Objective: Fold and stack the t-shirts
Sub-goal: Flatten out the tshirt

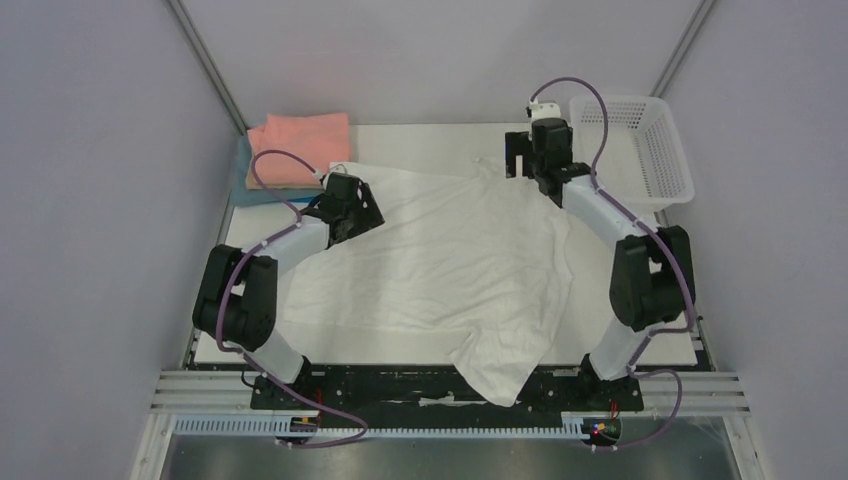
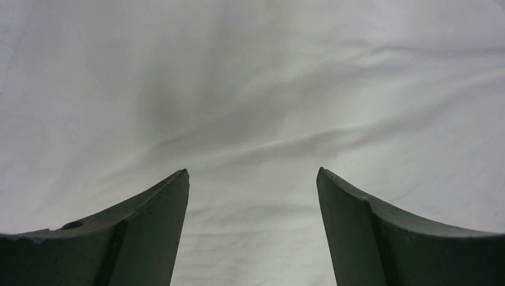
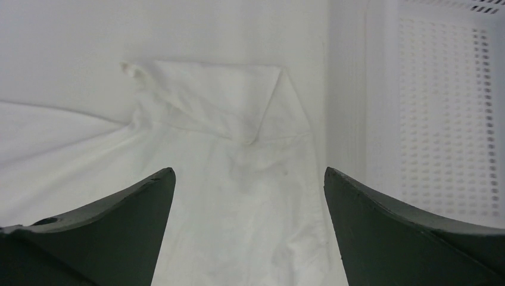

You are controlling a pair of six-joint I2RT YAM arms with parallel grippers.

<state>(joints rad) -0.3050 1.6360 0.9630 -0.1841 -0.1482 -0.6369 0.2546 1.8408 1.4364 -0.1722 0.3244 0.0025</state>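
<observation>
Rumpled white t-shirt (image 1: 450, 260) spread out, left claw (image 2: 252, 170) and right claw (image 3: 249, 169) both gaping, empty

Only an edge of blue t-shirt (image 1: 246, 185) beneath salmon-pink t-shirt (image 1: 303, 143)

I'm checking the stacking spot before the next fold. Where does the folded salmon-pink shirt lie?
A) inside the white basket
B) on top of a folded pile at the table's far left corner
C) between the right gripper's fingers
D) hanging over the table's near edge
B: the top view shows the salmon-pink shirt lying on the folded pile at the far left corner, well apart from the basket.
</observation>
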